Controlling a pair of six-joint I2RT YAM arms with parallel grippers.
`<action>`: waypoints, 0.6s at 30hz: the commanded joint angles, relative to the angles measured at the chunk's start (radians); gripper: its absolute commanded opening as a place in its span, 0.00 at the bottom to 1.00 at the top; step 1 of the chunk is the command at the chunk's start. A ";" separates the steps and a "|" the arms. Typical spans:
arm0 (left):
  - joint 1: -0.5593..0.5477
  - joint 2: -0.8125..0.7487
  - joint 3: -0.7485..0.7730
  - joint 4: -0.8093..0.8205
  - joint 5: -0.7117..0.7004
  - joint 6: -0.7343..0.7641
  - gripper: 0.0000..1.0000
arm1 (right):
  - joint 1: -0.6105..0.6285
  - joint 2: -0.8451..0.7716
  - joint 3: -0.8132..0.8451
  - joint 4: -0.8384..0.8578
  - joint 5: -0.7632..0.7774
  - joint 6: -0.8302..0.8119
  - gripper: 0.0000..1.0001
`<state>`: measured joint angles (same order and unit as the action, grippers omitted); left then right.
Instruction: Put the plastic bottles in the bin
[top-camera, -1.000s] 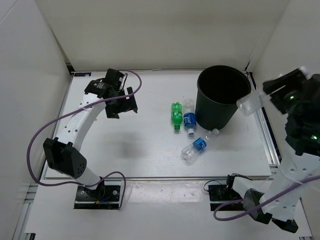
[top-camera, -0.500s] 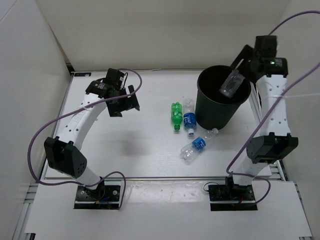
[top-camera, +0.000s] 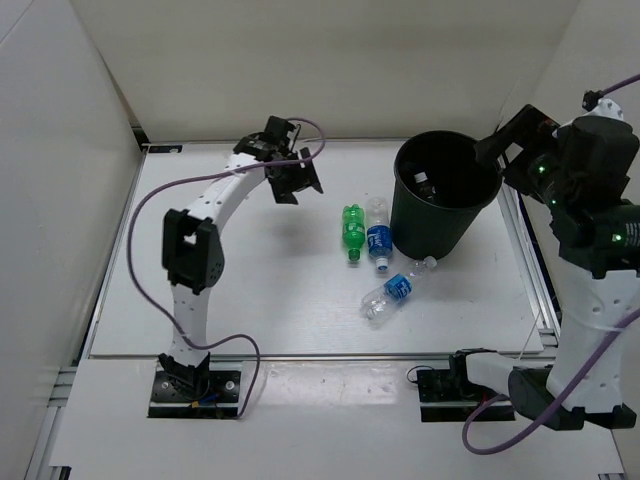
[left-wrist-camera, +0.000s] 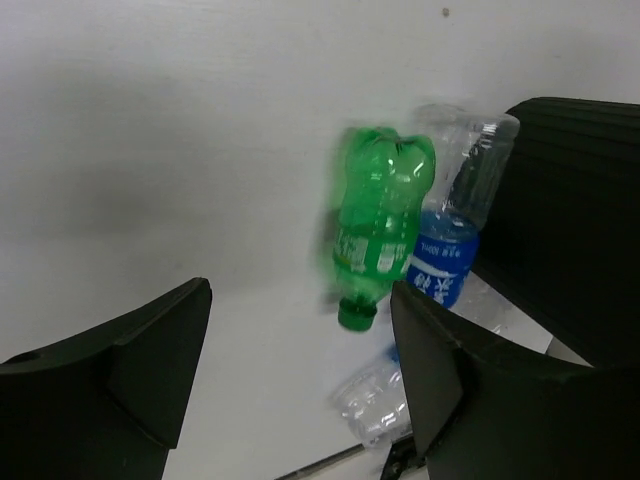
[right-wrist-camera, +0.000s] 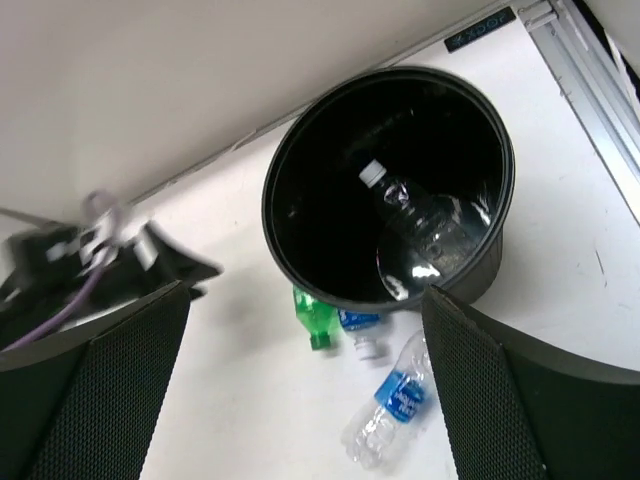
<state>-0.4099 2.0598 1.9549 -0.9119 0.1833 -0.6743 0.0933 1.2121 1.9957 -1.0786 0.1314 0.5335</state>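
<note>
One clear bottle (right-wrist-camera: 420, 215) lies inside the bin (top-camera: 432, 232); three are left on the table (top-camera: 250, 300). The green bottle (top-camera: 352, 231) and a labelled bottle (top-camera: 378, 236) lie side by side, caps toward the near edge, the labelled one just beside the bin wall. The near bottle (top-camera: 396, 291) lies apart, at a slant, closer to the arm bases. Right gripper (right-wrist-camera: 300, 400) hangs above and to the right of the bin rim, jaws spread wide, empty. Left gripper (left-wrist-camera: 300, 370) is in the air left of the green bottle, jaws apart, nothing between them. Risks as judged: the green and labelled bottles sit so close that one finger has little room between them, so a grasp may take both or shove the labelled one against the bin. Round, thin plastic may roll or squirt out of a hard pinch. Both arms work near the bin; a knock on the rim could shift or tip it.
</note>
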 joint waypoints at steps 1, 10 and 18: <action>-0.056 0.124 0.154 0.007 0.091 0.011 0.83 | -0.001 0.037 -0.043 -0.070 -0.035 -0.007 1.00; -0.133 0.264 0.155 0.091 0.133 0.084 0.91 | -0.001 -0.028 -0.092 -0.099 -0.122 0.000 1.00; -0.162 0.355 0.203 0.131 0.182 0.062 0.94 | -0.001 -0.037 -0.149 -0.110 -0.162 -0.012 1.00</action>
<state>-0.5678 2.3913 2.1246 -0.8207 0.3225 -0.6090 0.0929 1.1858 1.8507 -1.1889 0.0044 0.5392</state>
